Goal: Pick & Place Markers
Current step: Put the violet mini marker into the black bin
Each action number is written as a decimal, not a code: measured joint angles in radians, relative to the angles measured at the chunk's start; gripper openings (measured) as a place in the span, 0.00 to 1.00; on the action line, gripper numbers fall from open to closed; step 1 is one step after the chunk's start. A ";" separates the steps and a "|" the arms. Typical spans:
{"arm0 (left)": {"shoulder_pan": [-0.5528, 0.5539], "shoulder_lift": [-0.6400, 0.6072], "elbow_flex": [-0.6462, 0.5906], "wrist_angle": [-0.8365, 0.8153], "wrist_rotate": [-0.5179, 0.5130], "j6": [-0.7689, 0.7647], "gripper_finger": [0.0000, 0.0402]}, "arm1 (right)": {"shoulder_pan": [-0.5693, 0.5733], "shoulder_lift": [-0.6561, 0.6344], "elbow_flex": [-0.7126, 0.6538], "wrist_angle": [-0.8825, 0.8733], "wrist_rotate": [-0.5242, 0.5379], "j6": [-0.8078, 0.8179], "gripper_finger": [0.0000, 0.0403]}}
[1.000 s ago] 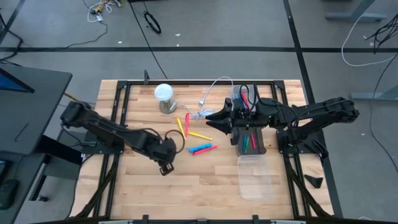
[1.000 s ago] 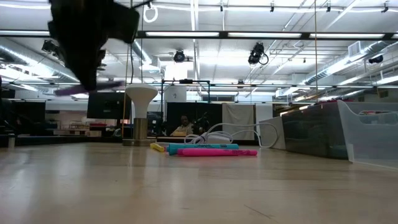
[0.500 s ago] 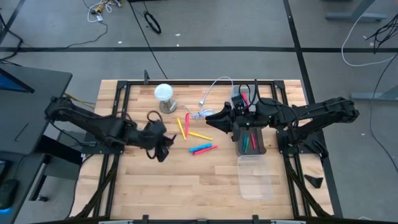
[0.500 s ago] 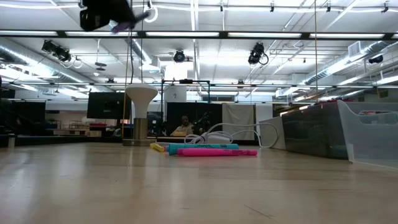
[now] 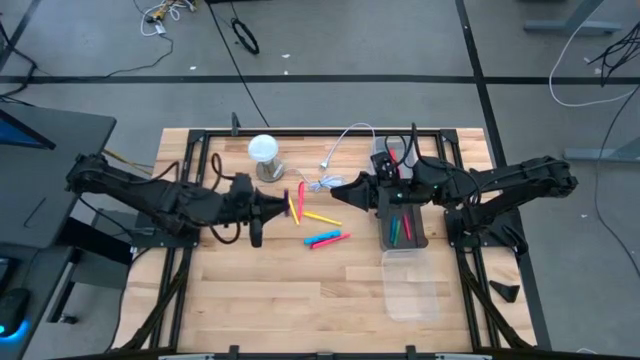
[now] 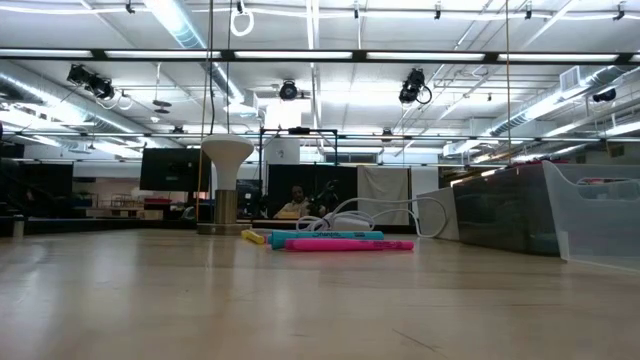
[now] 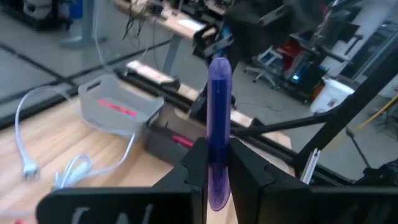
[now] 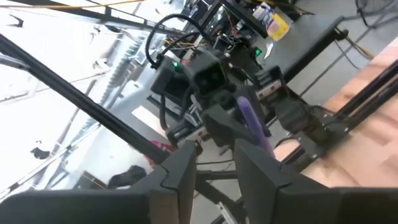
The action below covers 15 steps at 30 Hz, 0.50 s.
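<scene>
My left gripper (image 7: 219, 149) is shut on a purple marker (image 7: 218, 99) and hangs above the table's middle (image 5: 281, 207), pointing nearly level toward the right arm. My right gripper (image 5: 337, 185) faces it from the right, also raised. Its fingers (image 8: 180, 168) stand open with nothing between them, and the purple marker (image 8: 252, 121) shows beyond them. Yellow and red markers (image 5: 297, 203) and a blue and a pink marker (image 5: 326, 239) lie flat on the wood. More markers lie in a dark bin (image 5: 401, 228). My left gripper pinches the purple marker between its two fingers (image 7: 194, 165), on the shaft nearer one end (image 7: 218, 134). The fingers reach out about level toward the table's right side and lie across the marker. The longer part sticks out past the fingers, lifted clear of the table.
A white mushroom-shaped lamp (image 5: 263, 152) stands at the far left. A white cable (image 5: 338, 150) lies coiled at the far middle. A clear bin (image 5: 410, 285) lies in front of the dark bin. The near half of the table (image 5: 300, 290) is bare wood except for the clear bin.
My left gripper has risen from low over the table's near left, out of the low view's top, and gone toward the far edge. It has tipped from pointing down to nearly level, facing my right gripper, with the purple marker still between its fingers.
</scene>
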 joint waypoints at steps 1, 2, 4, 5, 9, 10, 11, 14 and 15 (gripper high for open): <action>0.000 0.000 0.000 0.010 0.000 0.012 0.11 | 0.000 0.000 0.000 0.000 -0.002 0.002 0.29; 0.003 0.000 0.000 0.010 0.000 0.016 0.11 | 0.000 0.000 0.000 -0.001 -0.002 0.002 0.30; 0.009 0.000 0.000 0.007 0.001 0.018 0.11 | 0.000 0.000 0.000 -0.004 -0.003 0.006 0.33; 0.011 0.000 0.000 0.008 0.000 0.030 0.11 | 0.000 0.000 0.000 -0.005 -0.004 0.014 0.34; 0.010 0.001 0.000 0.023 0.001 0.132 0.11 | 0.000 0.000 0.000 -0.005 -0.043 0.073 0.42; 0.011 0.004 0.000 0.036 0.000 0.159 0.11 | 0.000 0.000 0.000 -0.006 -0.055 0.102 0.44; 0.014 0.007 0.000 0.057 0.001 0.185 0.11 | 0.000 0.000 0.000 -0.007 -0.071 0.137 0.45; 0.018 0.010 0.000 0.091 0.003 0.249 0.11 | 0.000 0.000 0.000 -0.007 -0.119 0.246 0.49; 0.018 0.009 0.000 0.106 0.001 0.271 0.11 | 0.000 0.000 0.000 -0.007 -0.127 0.286 0.50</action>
